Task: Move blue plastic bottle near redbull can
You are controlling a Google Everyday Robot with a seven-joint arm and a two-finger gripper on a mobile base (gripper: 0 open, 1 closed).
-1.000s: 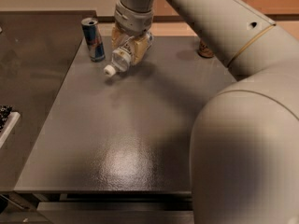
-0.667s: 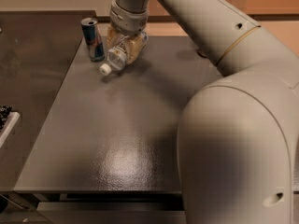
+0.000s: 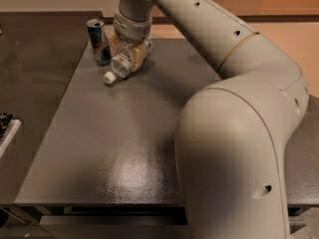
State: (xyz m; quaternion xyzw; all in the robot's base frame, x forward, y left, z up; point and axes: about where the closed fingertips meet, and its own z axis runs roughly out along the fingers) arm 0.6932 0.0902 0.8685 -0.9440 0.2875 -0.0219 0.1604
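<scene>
Gripper (image 3: 130, 53) at the far-left part of the table (image 3: 109, 148), pointing down, jaws opening around the bottle (image 3: 121, 66) — they are at the base end, and the capped end sticks out free. Bottle is tilted, with the white cap (image 3: 108, 77) lowest and pointing near-left. Cap is close over the tabletop; contact with the surface cannot be told. Can (image 3: 98, 43) stands upright just left of the gripper, near the table's back-left corner. Bottle body lies just beside it with a narrow gap between them. Cap is in front of the can's foot and a little to its right.

Versus 0.7 s ago: gripper and bottle have shifted slightly left, toward the can, and the cap sits a touch lower in view — the gap to the can is smaller. Versus 1.0 s ago the shift is plainer. Can has not moved: same spot, same upright stance.

Arm (image 3: 239, 83) comes in from the near right. Its elbow fills the lower right of the view, and the forearm runs up and left to the wrist above the gripper. It covers more of the table's right side than 1.0 s ago.
</scene>
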